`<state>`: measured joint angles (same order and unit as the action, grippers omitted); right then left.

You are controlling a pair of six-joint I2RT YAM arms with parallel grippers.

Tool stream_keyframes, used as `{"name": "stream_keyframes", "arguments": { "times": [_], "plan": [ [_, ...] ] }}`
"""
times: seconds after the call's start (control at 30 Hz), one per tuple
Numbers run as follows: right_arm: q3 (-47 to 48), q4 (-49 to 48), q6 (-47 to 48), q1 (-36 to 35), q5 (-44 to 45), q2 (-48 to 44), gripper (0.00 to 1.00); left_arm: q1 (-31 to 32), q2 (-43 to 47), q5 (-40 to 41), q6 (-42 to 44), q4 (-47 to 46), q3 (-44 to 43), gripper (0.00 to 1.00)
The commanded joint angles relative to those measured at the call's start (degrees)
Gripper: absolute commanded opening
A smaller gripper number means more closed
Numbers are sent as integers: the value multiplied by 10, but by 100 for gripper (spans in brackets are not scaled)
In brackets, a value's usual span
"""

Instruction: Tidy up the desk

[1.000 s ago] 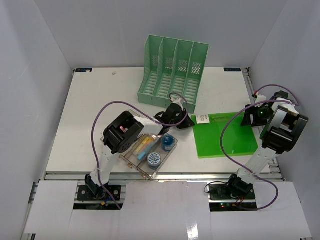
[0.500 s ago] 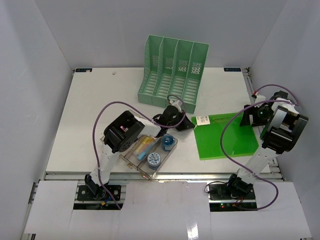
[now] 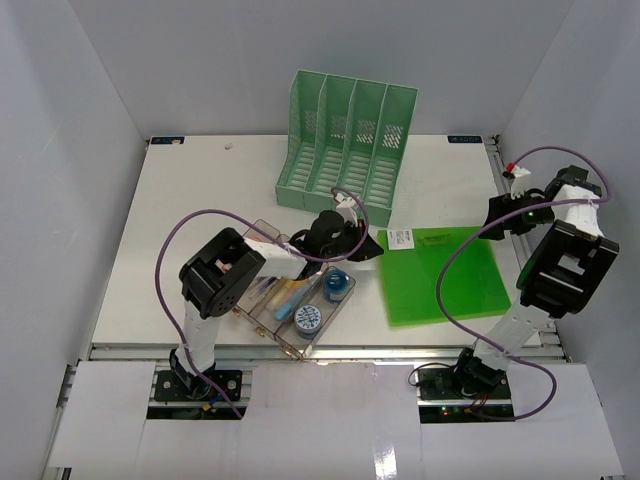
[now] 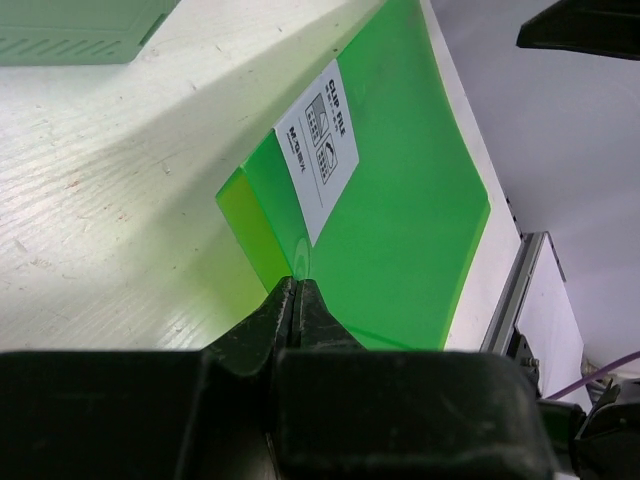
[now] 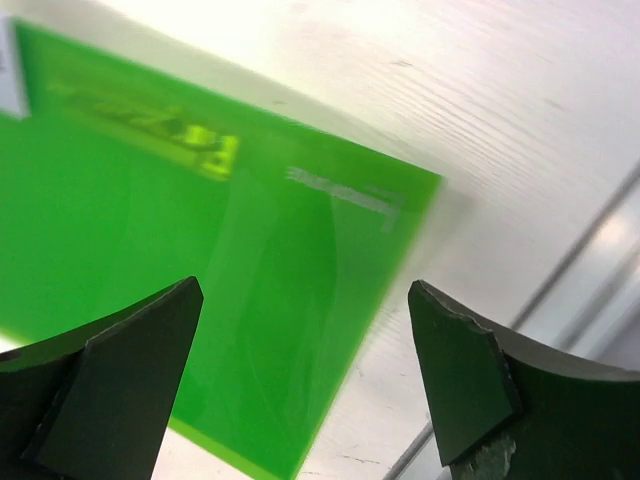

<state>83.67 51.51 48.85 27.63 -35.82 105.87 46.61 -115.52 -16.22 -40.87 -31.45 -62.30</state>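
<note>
A bright green clip folder (image 3: 442,274) with a white label (image 3: 404,238) lies on the white desk (image 3: 200,210), right of centre. My left gripper (image 3: 375,247) is shut on the folder's left edge; in the left wrist view the jaws (image 4: 297,290) pinch the folder (image 4: 400,200) and lift that edge a little off the desk. My right gripper (image 3: 497,222) is open and empty above the folder's far right corner; in the right wrist view its fingers (image 5: 460,370) stand wide apart over the folder (image 5: 200,250).
A green slotted file rack (image 3: 347,141) stands at the back centre. A clear compartmented tray (image 3: 290,305) with two blue-capped pots and pens sits under my left arm near the front rail. Grey-white walls enclose the desk.
My left gripper has dragged the green folder a little to the left. My right gripper has opened wider and risen up and back.
</note>
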Motion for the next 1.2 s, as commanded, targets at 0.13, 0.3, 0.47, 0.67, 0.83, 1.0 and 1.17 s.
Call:
{"name": "stream_keyframes", "arguments": {
  "times": [0.13,0.3,0.47,0.67,0.83,1.0,1.17],
  "plan": [
    [-1,237,435,-100,-161,-70,90,1,39,-44,71,-32,14,0],
    [-32,236,617,-183,-180,-94,90,1,47,-52,94,-21,14,0],
    [57,237,650,-246,-167,-27,90,1,52,-56,104,-25,19,0],
    [120,237,644,-272,-140,49,91,1,62,-63,127,-34,25,0],
    [139,237,638,-275,-117,80,92,1,74,-62,142,-39,35,0],
    [128,237,626,-306,-81,96,95,1,86,-57,162,-32,34,0],
    [109,237,618,-319,-47,98,97,1,89,-58,178,-18,23,0]
  ]
}}
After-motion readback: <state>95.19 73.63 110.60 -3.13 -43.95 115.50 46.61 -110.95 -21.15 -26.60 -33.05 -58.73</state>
